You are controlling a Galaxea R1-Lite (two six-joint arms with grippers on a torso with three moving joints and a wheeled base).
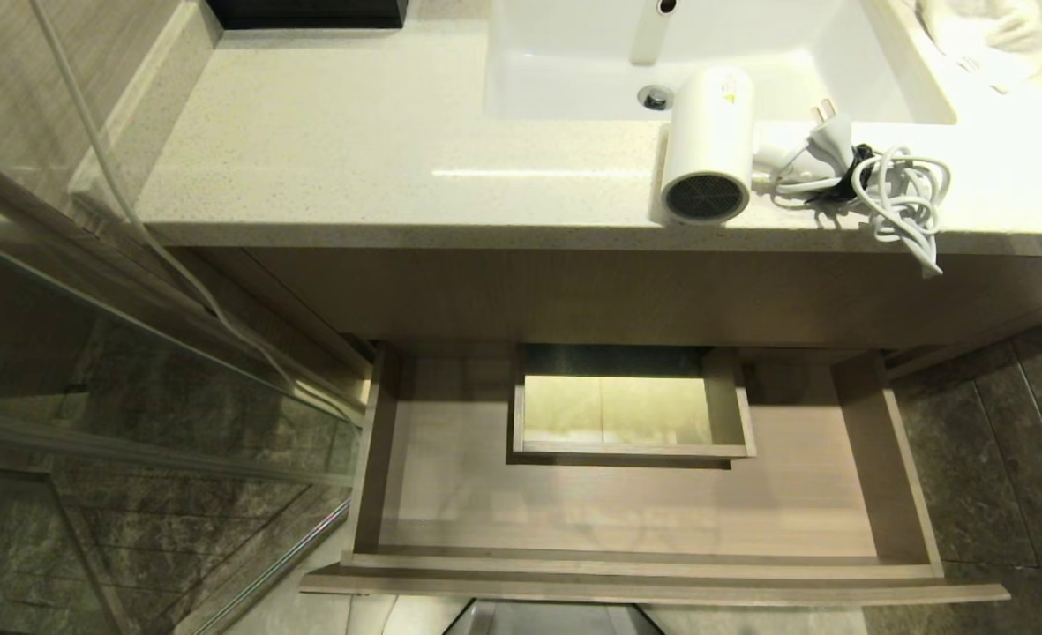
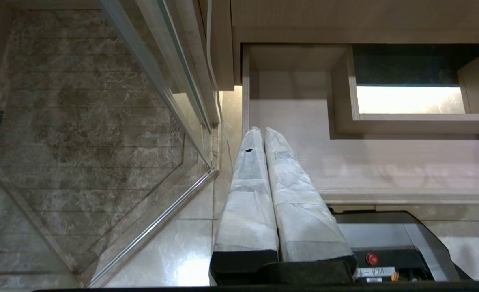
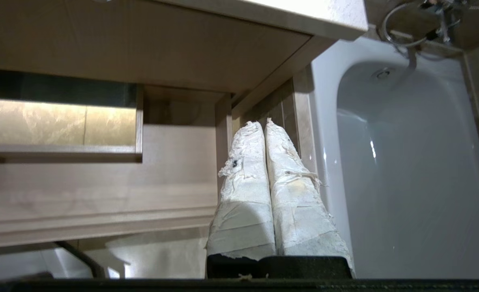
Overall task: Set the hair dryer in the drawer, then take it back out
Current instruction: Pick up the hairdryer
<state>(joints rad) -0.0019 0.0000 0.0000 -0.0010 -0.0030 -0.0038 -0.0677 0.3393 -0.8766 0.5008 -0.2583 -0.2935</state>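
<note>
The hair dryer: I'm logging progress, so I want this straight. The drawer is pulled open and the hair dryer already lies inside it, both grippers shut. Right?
Not quite. The drawer is open, but the head view shows the hair dryer lying on the countertop beside the sink, not inside. The left gripper and right gripper are indeed shut.
</note>
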